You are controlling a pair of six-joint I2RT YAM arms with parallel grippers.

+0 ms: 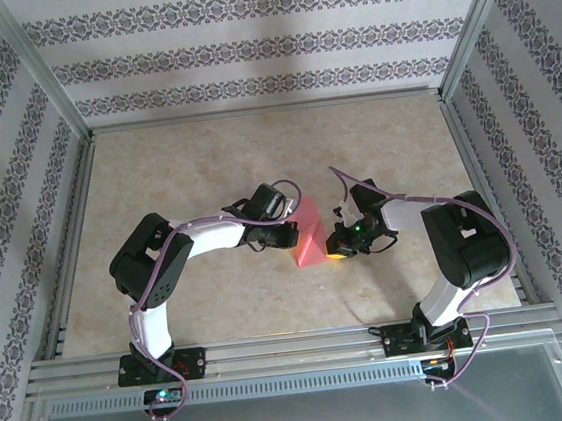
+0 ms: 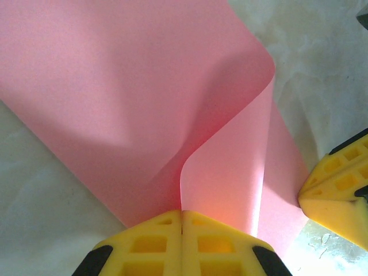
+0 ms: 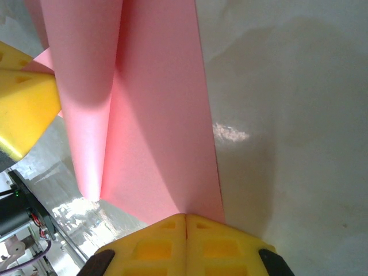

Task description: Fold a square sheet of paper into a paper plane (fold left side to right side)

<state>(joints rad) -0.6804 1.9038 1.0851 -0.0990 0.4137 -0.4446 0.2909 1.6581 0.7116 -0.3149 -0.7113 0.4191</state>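
The sheet (image 1: pixel 309 236) sits near the middle of the table (image 1: pixel 177 181), curled over but uncreased. The left tool (image 2: pixel 182 215) is closed, pinching its edge, and the right tool (image 3: pixel 185 218) is closed on another edge. The first fold looks underway; all the rest remains.

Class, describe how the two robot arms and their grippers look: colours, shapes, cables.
The left arm and right arm have white links, black joint housings and purple cables looping alongside. A green light glows at the right wrist. The left gripper and right gripper have blocky yellow fingers with recessed pockets, on black mounts.
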